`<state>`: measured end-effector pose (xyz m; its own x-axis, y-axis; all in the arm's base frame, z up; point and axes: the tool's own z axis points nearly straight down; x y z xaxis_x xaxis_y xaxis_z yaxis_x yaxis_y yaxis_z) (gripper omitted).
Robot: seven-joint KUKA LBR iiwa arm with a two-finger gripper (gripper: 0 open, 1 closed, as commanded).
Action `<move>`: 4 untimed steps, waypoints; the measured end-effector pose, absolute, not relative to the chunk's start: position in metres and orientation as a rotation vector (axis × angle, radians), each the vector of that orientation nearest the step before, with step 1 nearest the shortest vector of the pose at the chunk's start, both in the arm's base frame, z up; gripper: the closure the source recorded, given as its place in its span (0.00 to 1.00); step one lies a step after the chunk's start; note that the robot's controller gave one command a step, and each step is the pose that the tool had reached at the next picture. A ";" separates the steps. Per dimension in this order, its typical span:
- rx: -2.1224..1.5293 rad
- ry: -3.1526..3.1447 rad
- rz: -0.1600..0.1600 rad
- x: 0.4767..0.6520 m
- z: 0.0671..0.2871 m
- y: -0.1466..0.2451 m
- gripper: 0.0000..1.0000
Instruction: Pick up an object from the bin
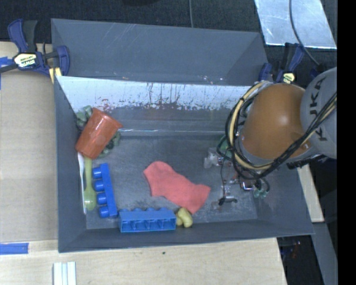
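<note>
The gripper (227,200) hangs low on the right; the floppy pink-red sheet (169,186) lies just left, long axis slanting toward it. Open or closed, I can't tell.

A robotics lab: a slope-walled grey metal bin (166,52), with a cable-wrapped, orange-covered robot arm (273,123) at three o'clock.

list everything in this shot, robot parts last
orange plastic cup: 1, orange, far-left corner
grey-green thing: 1, under cup, kind unclear
blue studded plastic bricks: 2, left wall and near wall
long yellow-green toy: 1, between left wall and brick
small yellow-green lump: 1, at near brick's right end
pink-red soft cloth: 1, middle of floor
grey metal bin: 1, holding all
robot arm, orange domed cover: 1, right; jaws over floor right of cloth
</note>
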<state>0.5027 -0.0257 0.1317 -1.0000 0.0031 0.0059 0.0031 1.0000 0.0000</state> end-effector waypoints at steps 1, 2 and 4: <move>-0.004 -3.144 0.001 0.505 0.136 -0.026 0.00; -0.397 -3.125 0.000 0.504 0.102 -0.018 0.00; -0.529 -3.108 -0.002 0.533 0.072 0.024 1.00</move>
